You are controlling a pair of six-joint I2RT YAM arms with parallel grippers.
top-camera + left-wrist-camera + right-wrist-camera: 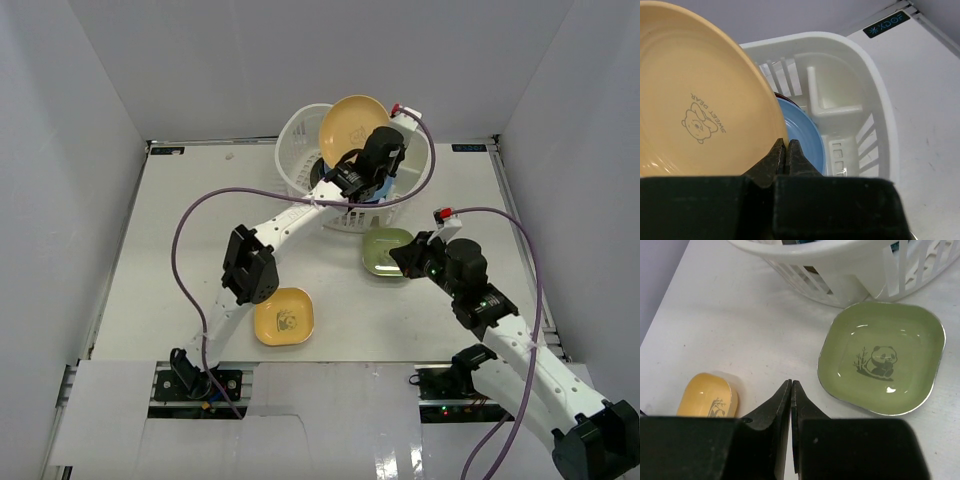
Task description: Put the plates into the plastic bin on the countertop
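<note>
My left gripper (352, 172) is shut on the rim of a round orange-yellow plate (352, 122) and holds it tilted on edge over the white plastic bin (300, 135). In the left wrist view the plate (695, 100) fills the left side, with the gripper (786, 146) at its rim. A light blue plate (805, 137) stands in the bin (865, 65) behind it. A green square panda plate (385, 252) lies on the countertop (180, 250) in front of the bin. A yellow square plate (284, 317) lies near the front. My right gripper (405, 258) is shut and empty beside the green plate (885, 357).
The bin wall (830, 260) stands just beyond the green plate. The yellow plate (707, 396) lies to the left of my right gripper (791, 385). Purple cables loop over the countertop. White walls enclose it on three sides.
</note>
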